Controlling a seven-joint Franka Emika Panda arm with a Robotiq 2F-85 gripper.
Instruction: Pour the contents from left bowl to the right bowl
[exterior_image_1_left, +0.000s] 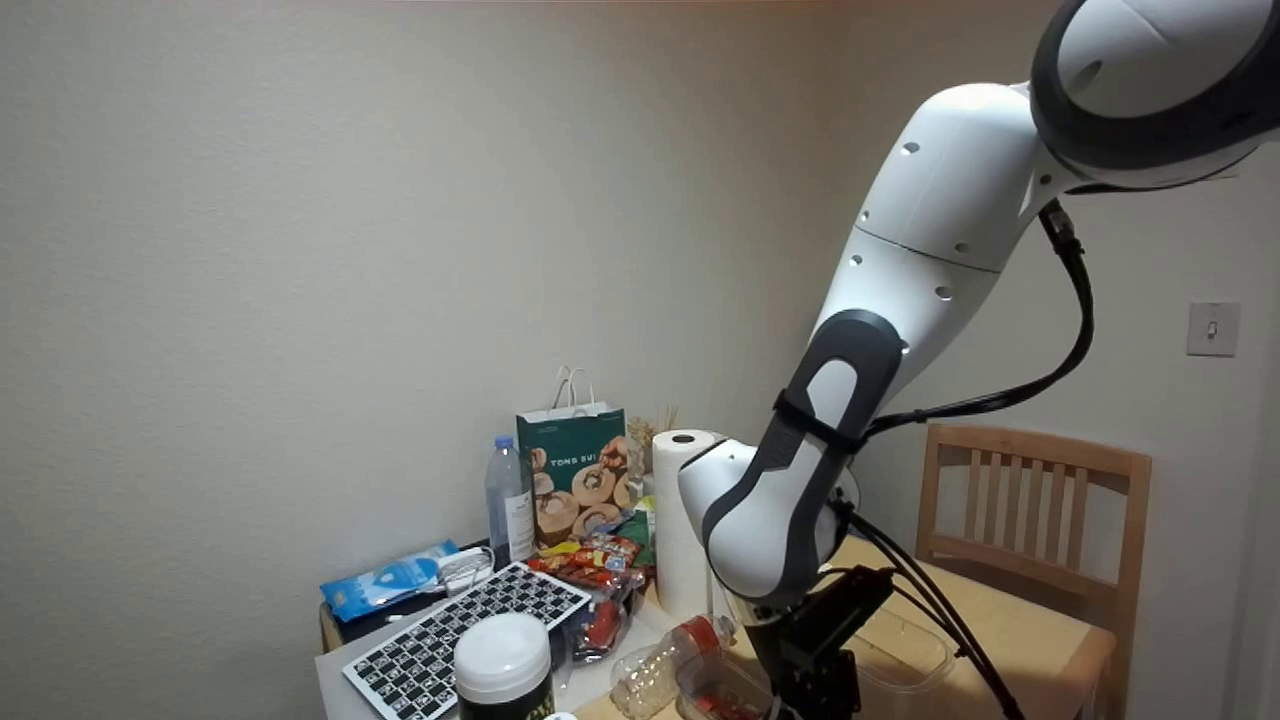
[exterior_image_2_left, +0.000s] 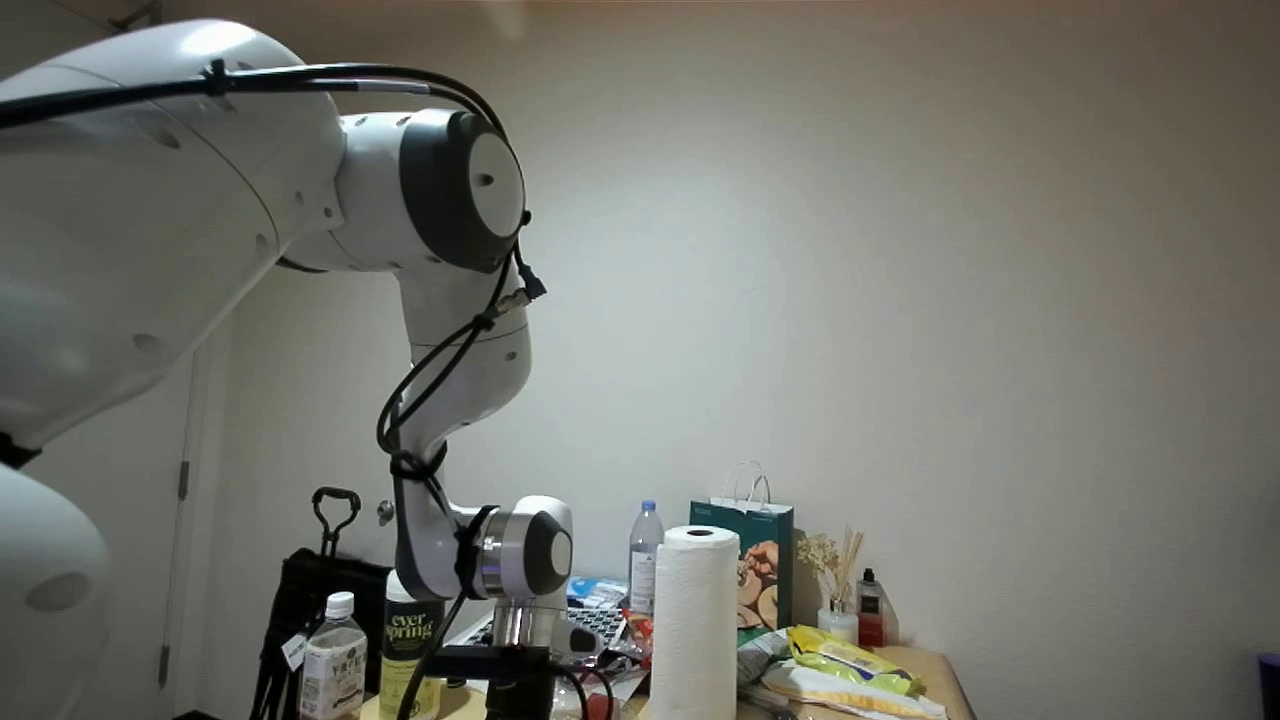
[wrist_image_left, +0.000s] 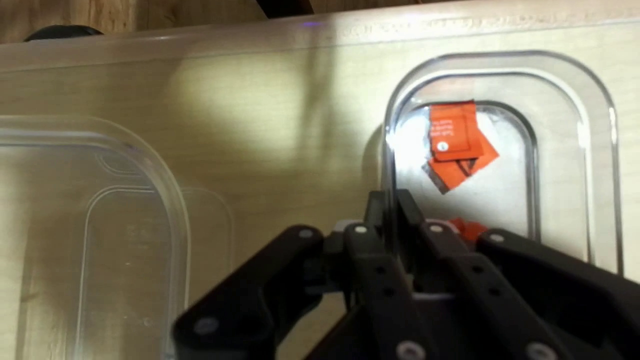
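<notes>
The left bowl is a clear plastic container (wrist_image_left: 560, 150) with orange-red packets (wrist_image_left: 454, 131) in it, on the right of the wrist view. My gripper (wrist_image_left: 392, 212) is shut on its near side wall, one finger outside and one inside. In an exterior view this bowl (exterior_image_1_left: 712, 672) sits just beside the gripper, partly cut off by the frame's lower edge. The right bowl, a similar clear container (wrist_image_left: 150, 157) with nothing visible in it, lies apart on the left of the wrist view. An exterior view shows that bowl (exterior_image_1_left: 905, 650) beyond the gripper.
A clear bottle with a red label (exterior_image_1_left: 655, 675) lies close to the left bowl. Nearby stand a paper towel roll (exterior_image_1_left: 683, 530) and a white-lidded jar (exterior_image_1_left: 503, 660). Snack bags (exterior_image_1_left: 600, 560) lie behind. The table edge (wrist_image_left: 250, 42) runs past both bowls.
</notes>
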